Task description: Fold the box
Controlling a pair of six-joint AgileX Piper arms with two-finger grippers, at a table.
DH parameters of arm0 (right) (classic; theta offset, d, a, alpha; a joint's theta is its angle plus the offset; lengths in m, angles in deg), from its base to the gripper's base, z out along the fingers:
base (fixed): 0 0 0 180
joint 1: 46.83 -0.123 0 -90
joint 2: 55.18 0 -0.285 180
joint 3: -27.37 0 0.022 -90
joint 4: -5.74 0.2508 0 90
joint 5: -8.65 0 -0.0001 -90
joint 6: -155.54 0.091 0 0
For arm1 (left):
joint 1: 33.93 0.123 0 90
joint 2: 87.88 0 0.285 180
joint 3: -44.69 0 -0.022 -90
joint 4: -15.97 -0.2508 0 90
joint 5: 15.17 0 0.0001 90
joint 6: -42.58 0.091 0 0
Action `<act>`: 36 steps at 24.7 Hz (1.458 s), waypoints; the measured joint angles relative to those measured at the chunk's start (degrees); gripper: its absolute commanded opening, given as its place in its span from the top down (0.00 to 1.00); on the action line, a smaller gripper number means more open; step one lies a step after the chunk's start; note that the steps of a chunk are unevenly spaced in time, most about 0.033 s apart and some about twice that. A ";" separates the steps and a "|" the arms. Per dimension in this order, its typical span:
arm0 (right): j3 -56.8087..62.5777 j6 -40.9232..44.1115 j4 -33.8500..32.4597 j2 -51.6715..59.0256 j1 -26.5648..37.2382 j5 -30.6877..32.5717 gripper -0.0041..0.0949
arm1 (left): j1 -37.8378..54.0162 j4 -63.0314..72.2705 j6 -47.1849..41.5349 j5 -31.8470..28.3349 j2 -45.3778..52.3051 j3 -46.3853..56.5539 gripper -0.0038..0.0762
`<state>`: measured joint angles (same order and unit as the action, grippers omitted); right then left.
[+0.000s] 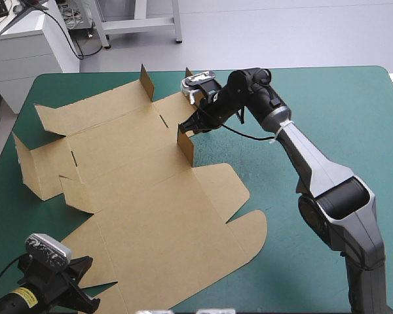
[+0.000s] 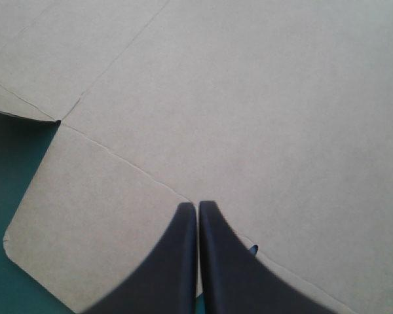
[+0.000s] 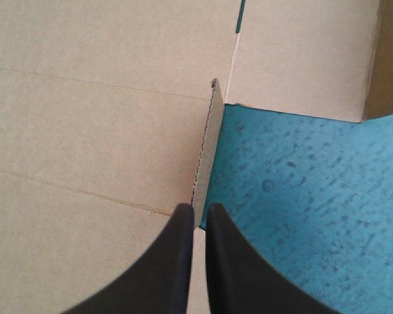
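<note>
So the box (image 1: 150,196) is still basically a big brown cut sheet lying spread out on the teal-green table (image 1: 327,118). It covers most of the left and middle of it, with the big rounded lid panel toward the near edge. Most of it is flat, but a few bits stand up: a tab at the far edge (image 1: 146,80), the side panel on the left (image 1: 26,167) which tilts upward, and a small flap (image 1: 185,149) around the middle of the sheet's right side.

That small flap is where the right gripper (image 1: 187,127) is. The arm reaches in from the right and across the table, and the wrist view shows the black fingers (image 3: 177,261) nearly closed, with the flap's thin edge running upright straight into the narrow gap between them. But it's not yet pinching the box by that flap. Bare cover shows just beside it on one side and flat board on the other.

The left gripper (image 1: 85,291) sits low at the near-left corner of the table, right at the sheet's near-left edge. In its own view the fingers are pressed together with only a hairline between them, tips over the board next to a round-cornered flap (image 2: 85,222), and a crease runs off past the tips
</note>
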<state>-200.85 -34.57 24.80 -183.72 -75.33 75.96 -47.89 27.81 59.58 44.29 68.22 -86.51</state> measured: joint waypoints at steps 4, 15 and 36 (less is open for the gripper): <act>-0.02 -0.15 -2.91 -1.30 -2.05 0.06 0.50 | 0.00 0.00 0.00 0.05 0.00 0.00 0.96; -0.02 -2.40 -0.39 -6.00 -2.48 -5.11 0.40 | 0.00 0.00 0.18 0.01 0.04 0.00 0.96; -0.33 -4.51 -8.37 -9.38 -2.67 -4.14 0.96 | 0.00 0.00 0.18 0.01 0.04 0.00 0.96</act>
<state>-201.18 -39.08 16.44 -193.11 -78.00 71.82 -47.89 27.81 59.76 44.29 68.26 -86.51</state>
